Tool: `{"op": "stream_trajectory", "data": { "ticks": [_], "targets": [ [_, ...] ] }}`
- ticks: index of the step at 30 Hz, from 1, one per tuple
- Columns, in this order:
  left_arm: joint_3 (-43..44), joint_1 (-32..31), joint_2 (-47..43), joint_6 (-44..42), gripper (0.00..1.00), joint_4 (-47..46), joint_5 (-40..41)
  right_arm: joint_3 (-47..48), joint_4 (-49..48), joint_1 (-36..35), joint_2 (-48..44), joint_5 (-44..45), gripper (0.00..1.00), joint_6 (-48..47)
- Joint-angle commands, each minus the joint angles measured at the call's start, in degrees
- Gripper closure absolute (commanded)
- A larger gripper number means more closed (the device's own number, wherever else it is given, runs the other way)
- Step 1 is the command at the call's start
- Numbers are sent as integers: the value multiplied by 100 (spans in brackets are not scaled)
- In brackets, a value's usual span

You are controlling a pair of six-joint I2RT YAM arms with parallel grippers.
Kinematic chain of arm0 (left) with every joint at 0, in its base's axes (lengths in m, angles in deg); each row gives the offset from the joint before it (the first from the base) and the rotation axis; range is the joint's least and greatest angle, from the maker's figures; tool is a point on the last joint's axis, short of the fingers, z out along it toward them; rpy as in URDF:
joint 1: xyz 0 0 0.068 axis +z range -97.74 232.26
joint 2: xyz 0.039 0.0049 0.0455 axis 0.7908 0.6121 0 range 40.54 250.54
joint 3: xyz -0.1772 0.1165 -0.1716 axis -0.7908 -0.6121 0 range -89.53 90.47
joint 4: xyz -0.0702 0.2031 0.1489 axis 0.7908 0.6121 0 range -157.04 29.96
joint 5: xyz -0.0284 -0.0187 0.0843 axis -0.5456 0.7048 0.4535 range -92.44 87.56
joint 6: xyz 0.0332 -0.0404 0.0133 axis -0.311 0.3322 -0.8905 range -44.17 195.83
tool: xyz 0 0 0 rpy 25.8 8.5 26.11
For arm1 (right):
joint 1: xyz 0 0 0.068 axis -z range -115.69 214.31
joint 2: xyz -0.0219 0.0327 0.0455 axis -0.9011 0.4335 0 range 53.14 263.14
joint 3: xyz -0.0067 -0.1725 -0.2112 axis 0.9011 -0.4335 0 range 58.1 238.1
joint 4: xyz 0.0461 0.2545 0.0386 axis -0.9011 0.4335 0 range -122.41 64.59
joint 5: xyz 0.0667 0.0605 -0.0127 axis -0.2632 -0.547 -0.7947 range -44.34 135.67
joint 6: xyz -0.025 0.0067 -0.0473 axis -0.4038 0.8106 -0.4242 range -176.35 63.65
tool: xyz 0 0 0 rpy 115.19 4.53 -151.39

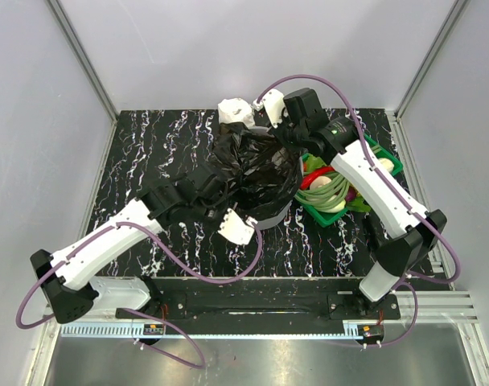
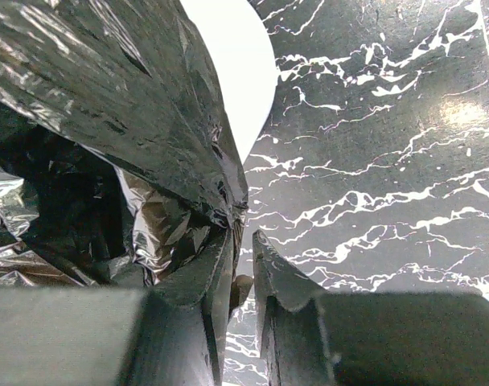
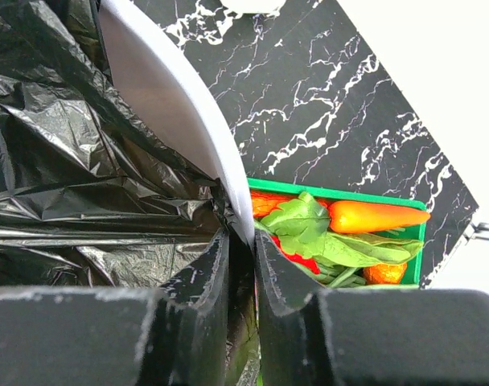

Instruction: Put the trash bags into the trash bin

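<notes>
BAG: trash bag [image 1: 252,165] draped inside trash bin [image 3: 168,104], film over its rim | right gripper [image 3: 243,241] clenched on film and rim to pin it | left gripper [image 2: 243,253] at bin's opposite rim, nearly closed, cannot tell if holding

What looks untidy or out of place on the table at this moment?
The black trash bag lies crumpled in a heap over the grey bin, not spread smoothly along its rim. The green basket beside it looks tidy; nothing is spilled.
</notes>
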Motion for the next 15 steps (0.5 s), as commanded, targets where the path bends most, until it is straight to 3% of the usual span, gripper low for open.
{"op": "stream_trajectory", "data": {
  "ticks": [1, 5, 8, 11, 15],
  "targets": [
    [359, -15, 40, -91, 79, -309, 96, 187, -320, -29, 18, 222, 78, -56],
    [412, -15, 40, -126, 84, -239, 87, 293, -329, -29, 36, 205, 77, -56],
    [429, -23, 40, -179, 100, -213, 96, 363, -303, -29, 53, 161, 92, -47],
    [508, -15, 40, -336, 100, 50, 139, 477, -101, -29, 106, -6, 99, 76],
    [719, -15, -56, -679, 100, 560, 192, 442, 66, -20, 80, -243, 100, 383]
  ]
}}
